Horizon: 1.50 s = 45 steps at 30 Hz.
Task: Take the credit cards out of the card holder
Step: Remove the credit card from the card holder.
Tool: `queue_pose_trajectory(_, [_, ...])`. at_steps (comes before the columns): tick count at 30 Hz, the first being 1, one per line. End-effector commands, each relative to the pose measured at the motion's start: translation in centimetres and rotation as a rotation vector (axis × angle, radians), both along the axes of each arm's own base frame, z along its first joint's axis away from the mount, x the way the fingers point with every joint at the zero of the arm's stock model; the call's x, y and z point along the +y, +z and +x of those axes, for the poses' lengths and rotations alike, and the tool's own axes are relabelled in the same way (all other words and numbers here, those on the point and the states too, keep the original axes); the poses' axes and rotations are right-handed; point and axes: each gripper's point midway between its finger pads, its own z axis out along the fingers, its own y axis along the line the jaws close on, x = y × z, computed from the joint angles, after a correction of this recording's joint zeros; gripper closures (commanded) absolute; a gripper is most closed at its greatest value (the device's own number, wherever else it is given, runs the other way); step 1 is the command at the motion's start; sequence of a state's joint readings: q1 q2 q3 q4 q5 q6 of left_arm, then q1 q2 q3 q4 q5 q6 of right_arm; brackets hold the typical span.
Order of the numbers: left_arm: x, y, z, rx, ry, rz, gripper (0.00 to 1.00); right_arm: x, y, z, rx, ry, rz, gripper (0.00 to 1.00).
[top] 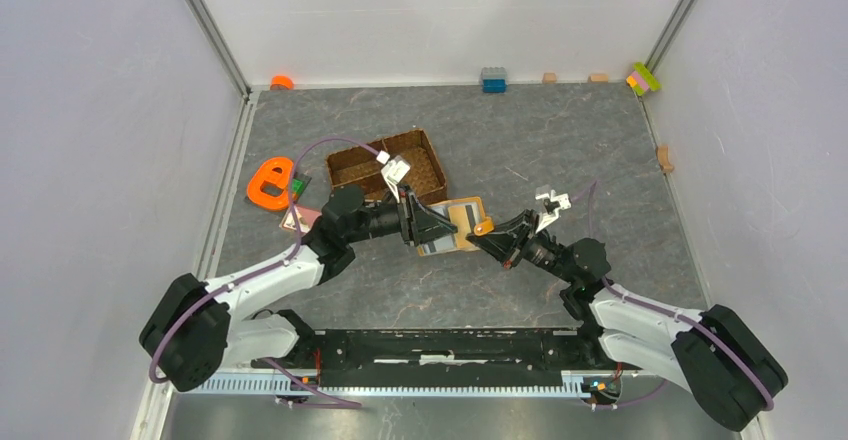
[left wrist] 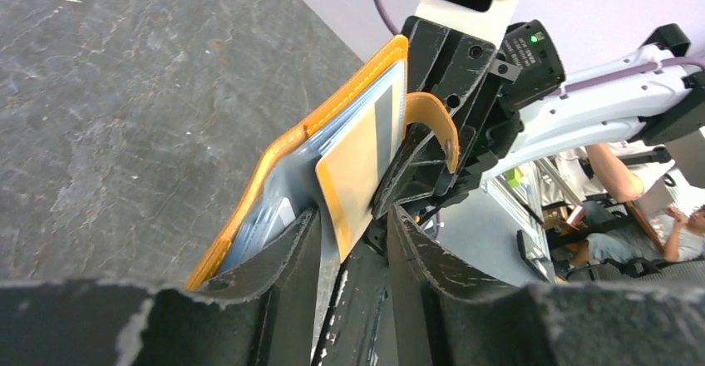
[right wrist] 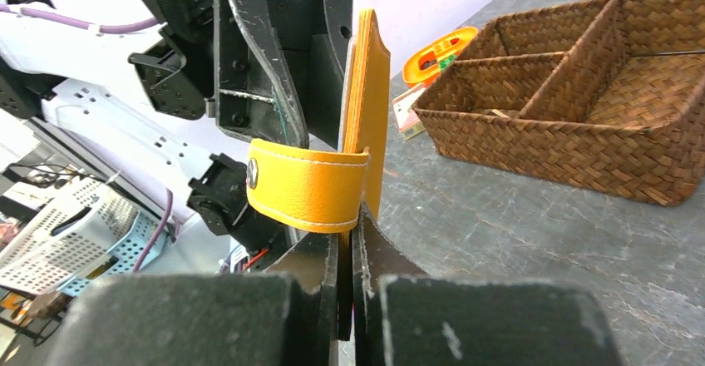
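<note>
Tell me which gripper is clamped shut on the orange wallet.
The right gripper: its jaws pinch the edge of the wallet just under the snap tab. The left gripper has its jaws apart, the end of a beige card between them.

Card holder (top: 456,222) centre; woven tray (top: 350,172) behind; toy (top: 256,190) left of tray.

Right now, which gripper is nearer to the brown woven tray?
Left. The left gripper is just on the near side of the brown woven tray; the right gripper is farther right, beyond the orange card holder.
</note>
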<state>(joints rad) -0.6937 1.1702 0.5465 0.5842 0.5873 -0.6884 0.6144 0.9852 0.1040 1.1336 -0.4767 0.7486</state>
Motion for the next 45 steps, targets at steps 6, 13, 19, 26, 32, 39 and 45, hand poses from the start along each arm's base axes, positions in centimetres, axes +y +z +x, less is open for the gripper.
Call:
queue_pose_trajectory(6, [-1.4, 1.3, -0.8, 0.027, -0.114, -0.076, 0.71, 0.5, 4.1, -2.5, -0.123, 0.131, 0.11, 1.0])
queue_pose_trajectory(13, [-1.0, 2.3, -1.2, -0.01, -0.106, -0.118, 0.94, 0.3, 3.6, -2.0, -0.113, 0.095, 0.101, 0.79])
queue_pose_trajectory(19, [-1.2, 0.8, -0.2, 0.031, -0.067, -0.05, 0.98, -0.3, 3.4, -1.3, -0.121, 0.04, 0.094, 0.61])
queue_pose_trajectory(26, [-1.2, 0.6, -0.1, 0.038, -0.062, -0.038, 0.98, -2.0, 2.9, 0.0, -0.112, -0.085, 0.09, 0.96])
queue_pose_trajectory(32, [-1.2, 0.6, 0.0, 0.039, -0.059, -0.038, 0.98, -3.1, 2.9, 0.6, -0.108, -0.151, 0.102, 1.0])
queue_pose_trajectory(39, [-1.0, 0.6, 0.1, 0.035, -0.046, -0.035, 0.98, -3.7, 2.8, 0.8, -0.09, -0.165, 0.125, 1.0])
queue_pose_trajectory(45, [-0.9, 0.5, 0.4, 0.034, -0.028, -0.03, 0.98, -3.8, 2.9, 0.7, -0.075, -0.145, 0.147, 1.0])
